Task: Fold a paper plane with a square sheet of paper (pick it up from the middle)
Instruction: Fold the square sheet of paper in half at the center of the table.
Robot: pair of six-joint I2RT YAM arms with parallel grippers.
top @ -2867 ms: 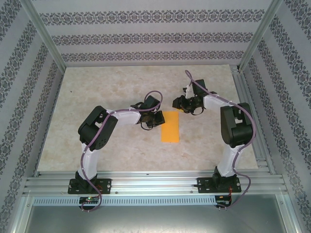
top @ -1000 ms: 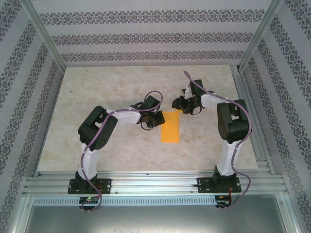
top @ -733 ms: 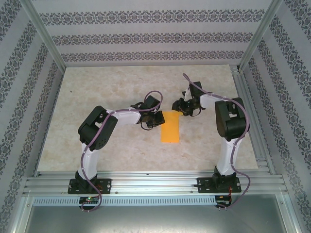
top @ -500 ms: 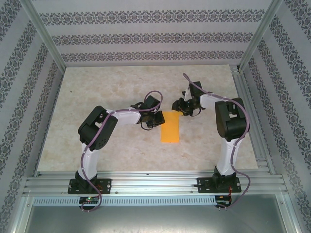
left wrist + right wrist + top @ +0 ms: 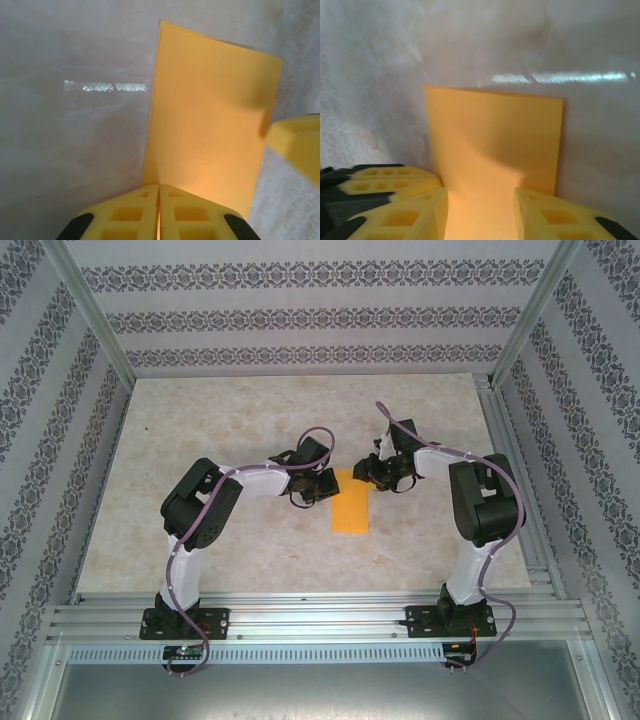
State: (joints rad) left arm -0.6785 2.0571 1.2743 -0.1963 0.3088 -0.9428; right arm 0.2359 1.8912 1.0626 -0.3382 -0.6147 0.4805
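At the middle of the table [image 5: 200, 440], the square sheet of paper [image 5: 351, 508] lies folded into a narrow strip. To turn a far corner cleanly, one hand should pin while the other lifts. The left hand [image 5: 159, 202], fingers together, rests on the strip's left edge. The right hand [image 5: 480, 210], fingers apart, straddles the far end and grips nothing.

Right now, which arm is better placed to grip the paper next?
Right, probably: the right gripper is open over the paper, which shows between its jaws; the left gripper is shut at one corner.
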